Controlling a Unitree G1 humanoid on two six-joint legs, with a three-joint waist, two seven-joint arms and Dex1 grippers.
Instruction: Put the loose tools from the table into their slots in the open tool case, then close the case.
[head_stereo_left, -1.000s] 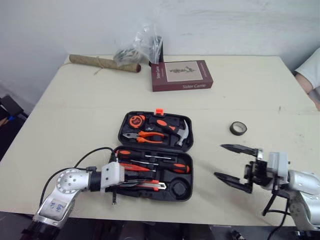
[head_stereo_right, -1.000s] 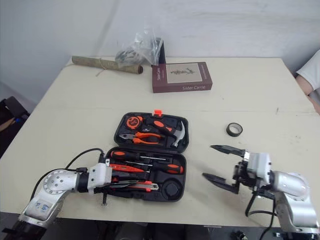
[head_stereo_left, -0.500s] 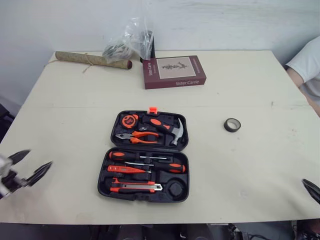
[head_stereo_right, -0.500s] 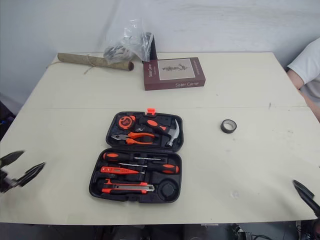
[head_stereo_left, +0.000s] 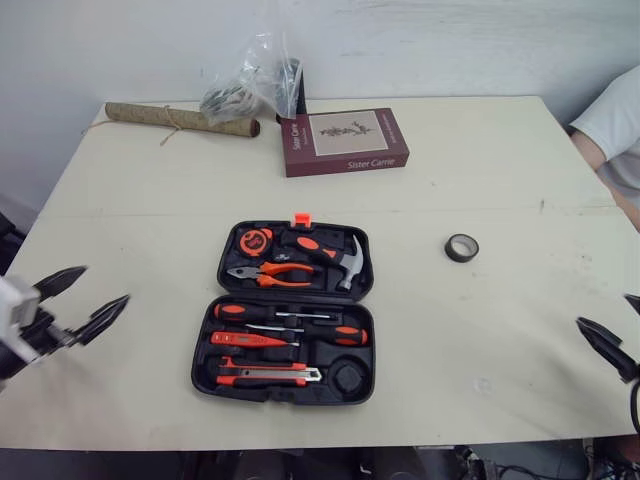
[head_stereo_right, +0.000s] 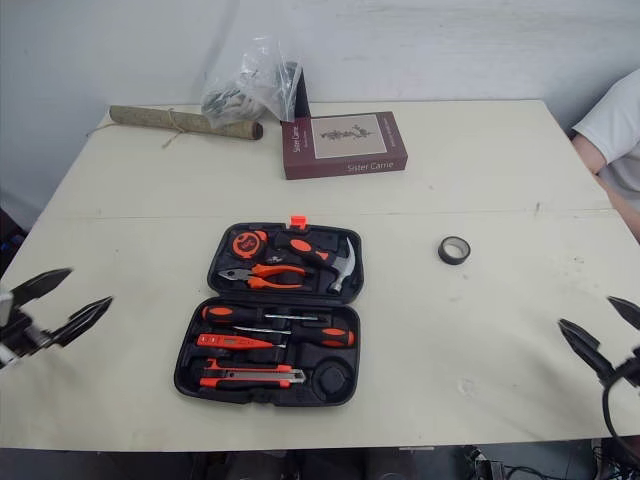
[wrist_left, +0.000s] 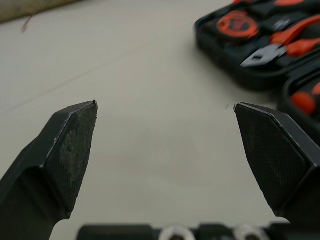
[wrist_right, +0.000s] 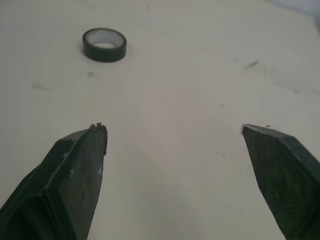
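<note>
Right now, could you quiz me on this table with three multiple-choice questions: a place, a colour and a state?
1. The tool case is: A open; B shut; C upside down.
2. The book has a cover that is: A green; B yellow; C maroon.
3. The tape roll lies: A in the case; B on the table, on the robot's right of the case; C on the book.
Answers: 1 A, its halves lie flat, insides showing. 2 C, dark red. 3 B, alone on bare tabletop.
</note>
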